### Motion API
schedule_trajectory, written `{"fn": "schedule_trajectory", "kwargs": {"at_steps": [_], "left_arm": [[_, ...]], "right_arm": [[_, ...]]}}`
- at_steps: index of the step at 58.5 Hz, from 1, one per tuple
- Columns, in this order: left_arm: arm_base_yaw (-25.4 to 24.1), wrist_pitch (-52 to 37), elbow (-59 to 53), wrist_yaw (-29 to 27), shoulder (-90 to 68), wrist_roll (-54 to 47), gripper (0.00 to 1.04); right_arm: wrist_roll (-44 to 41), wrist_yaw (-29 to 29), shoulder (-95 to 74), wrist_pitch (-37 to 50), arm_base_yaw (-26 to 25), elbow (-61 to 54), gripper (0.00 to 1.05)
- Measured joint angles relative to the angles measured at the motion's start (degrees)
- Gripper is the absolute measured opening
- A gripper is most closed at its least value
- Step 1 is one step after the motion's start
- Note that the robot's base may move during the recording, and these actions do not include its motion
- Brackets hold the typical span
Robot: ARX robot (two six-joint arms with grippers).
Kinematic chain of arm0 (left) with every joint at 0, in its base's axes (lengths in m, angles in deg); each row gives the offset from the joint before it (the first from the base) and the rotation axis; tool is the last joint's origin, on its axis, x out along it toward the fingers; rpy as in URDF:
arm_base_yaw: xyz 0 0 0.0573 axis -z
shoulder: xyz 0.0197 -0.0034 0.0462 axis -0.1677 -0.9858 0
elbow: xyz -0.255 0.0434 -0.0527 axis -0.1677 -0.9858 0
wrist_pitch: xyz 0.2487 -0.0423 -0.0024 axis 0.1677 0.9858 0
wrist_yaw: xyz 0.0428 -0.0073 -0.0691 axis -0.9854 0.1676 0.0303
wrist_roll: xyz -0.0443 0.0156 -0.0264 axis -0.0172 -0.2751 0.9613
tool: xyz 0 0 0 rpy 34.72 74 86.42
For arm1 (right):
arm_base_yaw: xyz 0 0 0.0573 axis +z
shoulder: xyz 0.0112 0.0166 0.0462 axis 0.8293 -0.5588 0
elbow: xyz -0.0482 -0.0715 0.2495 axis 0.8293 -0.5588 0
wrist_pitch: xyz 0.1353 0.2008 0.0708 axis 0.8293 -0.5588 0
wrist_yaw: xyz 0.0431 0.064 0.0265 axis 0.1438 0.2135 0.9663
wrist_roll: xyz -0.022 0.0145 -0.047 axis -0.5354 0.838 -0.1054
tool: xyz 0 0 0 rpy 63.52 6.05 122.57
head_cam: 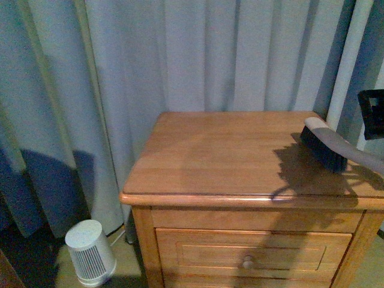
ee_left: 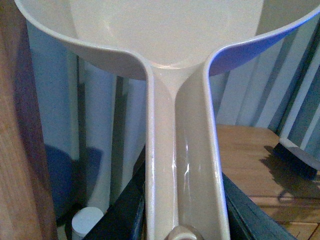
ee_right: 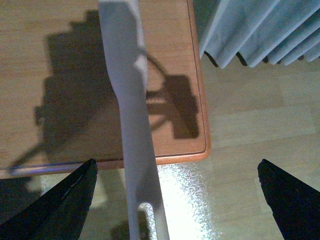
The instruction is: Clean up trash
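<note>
Over the nightstand (head_cam: 228, 156) edge, brush (head_cam: 324, 147) between right tool (ee_right: 176, 200) fingers (ee_right: 65, 205).

Nightstand (head_cam: 240, 162) centre-R in front view, back edge against curtain (head_cam: 180, 54). Brush (head_cam: 324, 147) on top near R-rear corner, bristles down on wood, handle running off to R, past edge of top, over floor. Drawer (head_cam: 252, 252) under top, knob (head_cam: 246, 261) at mid. Small appliance (head_cam: 90, 251) on floor L of nightstand, in front of curtain. Dustpan (ee_left: 185, 150) clear of top, on appliance side, handle between left gripper (ee_left: 186, 225) fingers.
</note>
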Motion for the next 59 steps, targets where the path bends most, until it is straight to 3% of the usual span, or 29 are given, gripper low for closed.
{"fn": "schedule_trajectory", "kwargs": {"at_steps": [40,59], "left_arm": [[0.0,0.0,0.0,0.0,0.0,0.0,0.27],[0.0,0.0,0.0,0.0,0.0,0.0,0.27]], "right_arm": [[6.27,3.23,-10.43,1.73,0.28,2.16,0.97],[6.97,3.58,-11.65,2.71,0.26,2.12,0.49]]}}
